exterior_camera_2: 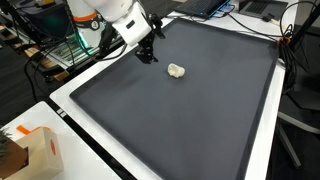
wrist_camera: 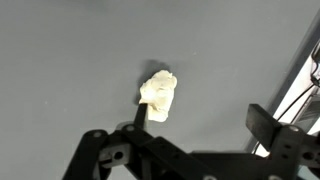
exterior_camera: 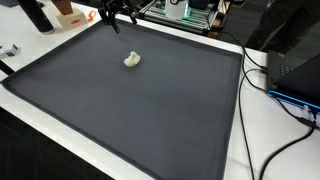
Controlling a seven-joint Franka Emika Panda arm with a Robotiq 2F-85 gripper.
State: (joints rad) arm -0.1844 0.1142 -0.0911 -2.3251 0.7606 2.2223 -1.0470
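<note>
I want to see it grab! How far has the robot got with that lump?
Nothing looks done: the pale lump lies untouched on the dark mat. In hand: the pincer hangs open above the mat, beside the lump. Left, probably: lowering over it and grabbing it.

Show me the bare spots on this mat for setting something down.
Apart from the cream lump, the whole dark mat is bare, widest on the side away from the open gripper. Crowded: the mat edge by the gripper, and the cables beside it.
</note>
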